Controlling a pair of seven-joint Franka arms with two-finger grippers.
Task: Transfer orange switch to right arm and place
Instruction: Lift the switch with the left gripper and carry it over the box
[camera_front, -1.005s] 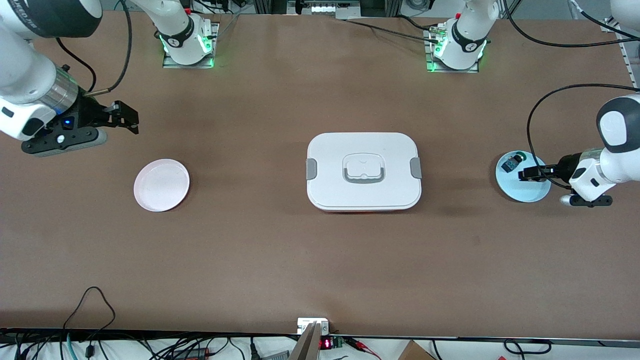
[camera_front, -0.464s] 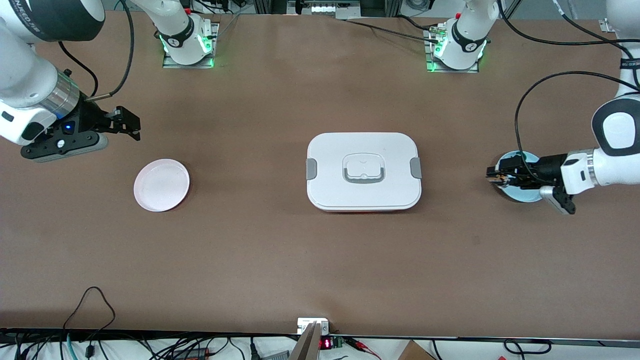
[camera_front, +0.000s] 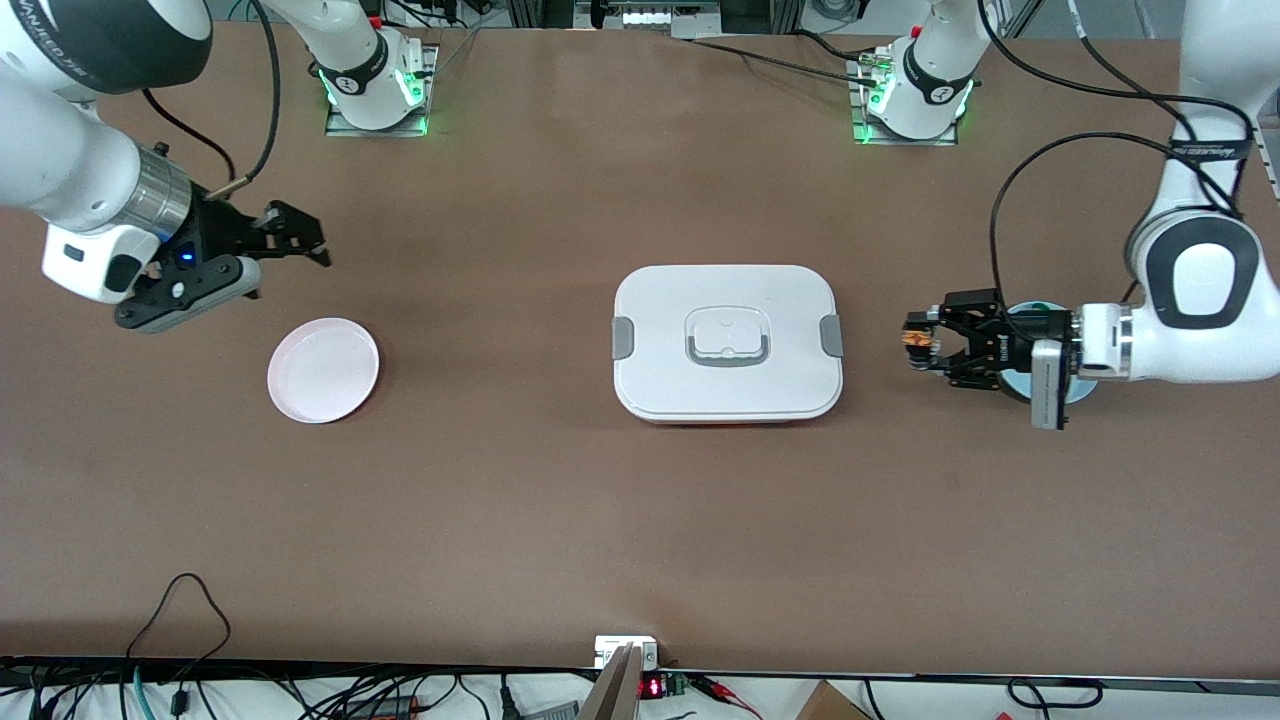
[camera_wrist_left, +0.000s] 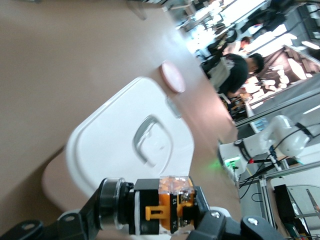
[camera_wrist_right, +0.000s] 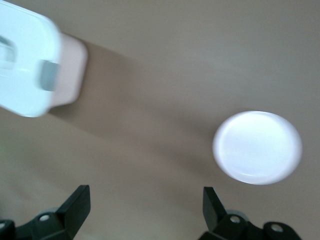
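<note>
The orange switch (camera_front: 912, 343) is a tiny black part with an orange cap, held in my left gripper (camera_front: 922, 343). That gripper is up over the table between the white lidded box (camera_front: 727, 342) and the light blue plate (camera_front: 1082, 388). In the left wrist view the switch (camera_wrist_left: 167, 205) lies sideways between the jaws of the left gripper (camera_wrist_left: 157, 210). My right gripper (camera_front: 300, 235) is open and empty, up over the table near the pink plate (camera_front: 323, 370). In the right wrist view its fingers (camera_wrist_right: 77, 205) stand wide apart around the right gripper's midpoint (camera_wrist_right: 145, 210).
The white box with a grey handle and side clips stands at the table's middle and shows in both wrist views (camera_wrist_left: 135, 150) (camera_wrist_right: 25, 65). The pink plate also shows there (camera_wrist_left: 172, 77) (camera_wrist_right: 257, 147). The blue plate is mostly hidden by the left wrist.
My left gripper has left the blue plate with the orange switch and moved toward the white box. My right gripper has moved a little toward the table's middle.
</note>
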